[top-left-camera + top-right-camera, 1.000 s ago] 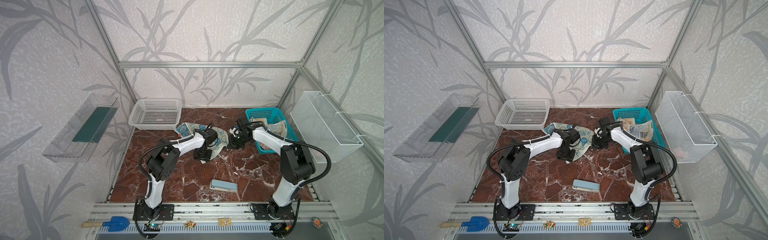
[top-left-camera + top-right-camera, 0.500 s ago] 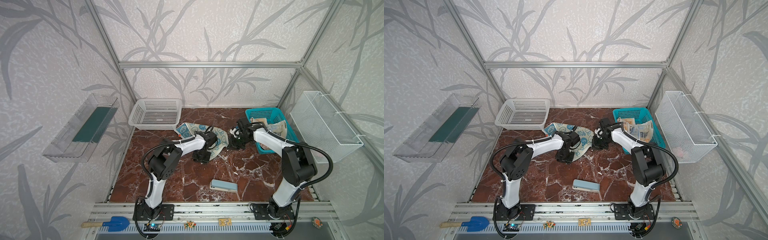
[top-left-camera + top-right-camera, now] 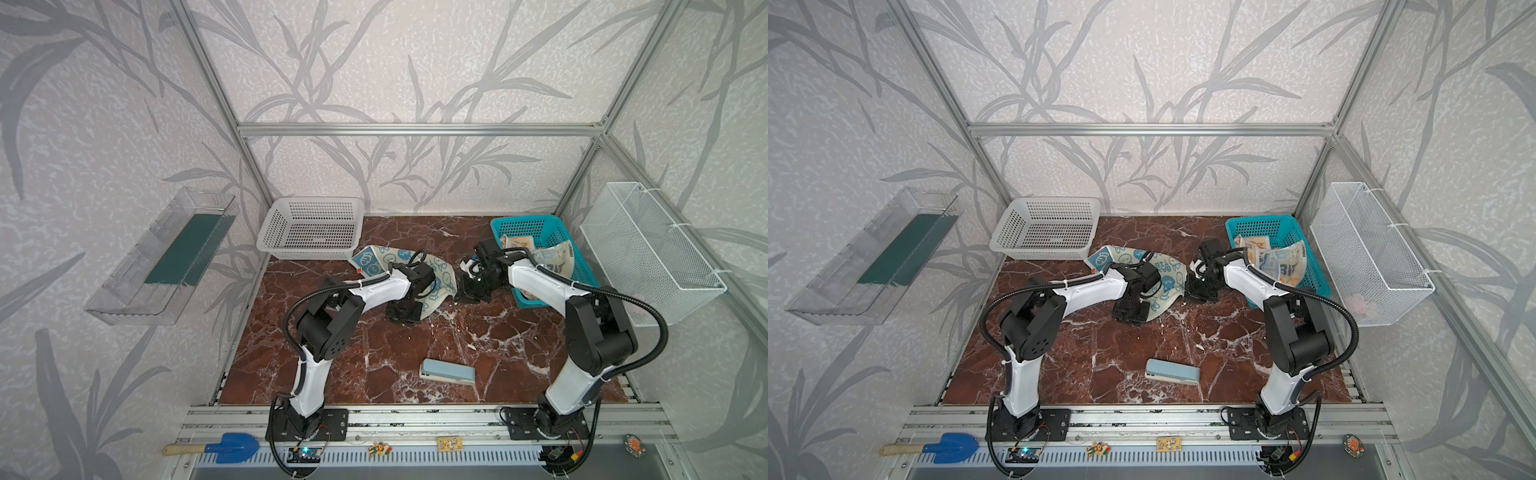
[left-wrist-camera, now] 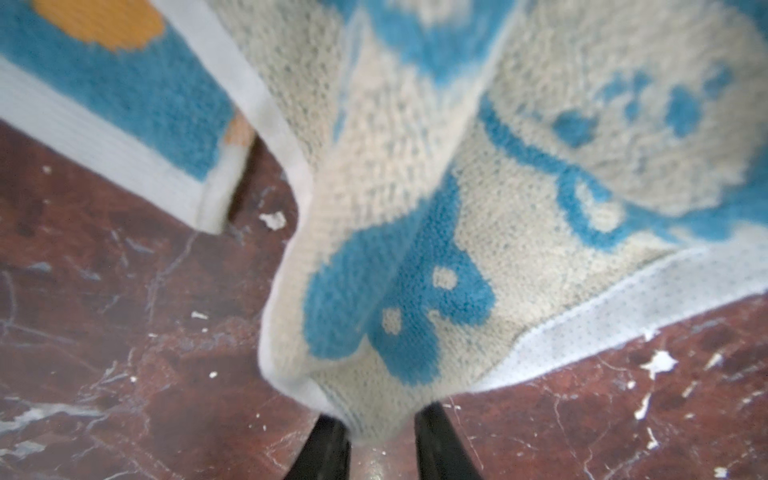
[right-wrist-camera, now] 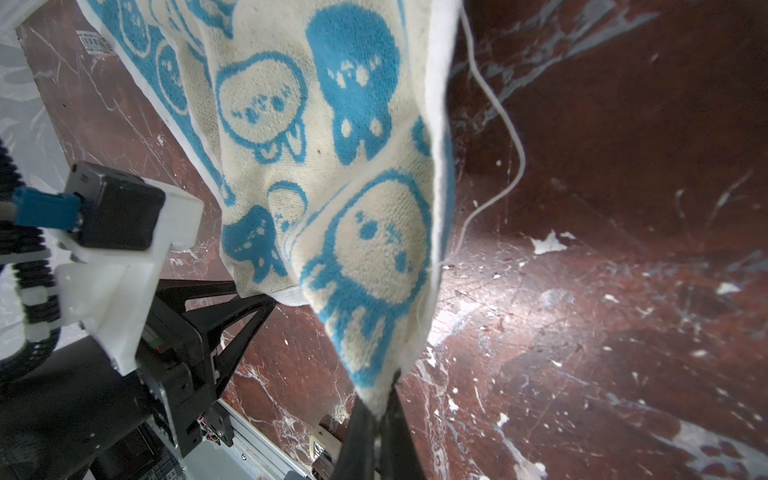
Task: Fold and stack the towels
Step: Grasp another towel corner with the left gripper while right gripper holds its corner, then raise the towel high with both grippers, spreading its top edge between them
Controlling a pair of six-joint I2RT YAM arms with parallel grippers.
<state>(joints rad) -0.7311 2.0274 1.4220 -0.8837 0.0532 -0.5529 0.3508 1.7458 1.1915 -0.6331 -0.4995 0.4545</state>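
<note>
Your right gripper (image 5: 376,415) is clamped on an edge of the cream-and-blue towel (image 3: 444,279). A loose thread (image 5: 515,137) trails off that hem. Left gripper (image 4: 380,438): jaws flank a towel corner and cloth fills the gap, but I can't tell if it's actually pinched. The towel sits toward the back of the marble table (image 3: 374,357), between the white basket (image 3: 309,226) and the teal basket (image 3: 528,226), far corner just beside the white one. The left wrist covers the towel's middle in both top views. The lettered towel (image 3: 555,259) and orange-and-cream towel (image 3: 517,243) are in the teal basket, with the right arm just beside its rim. The pale blue block (image 3: 446,371) is well apart, up front.
</note>
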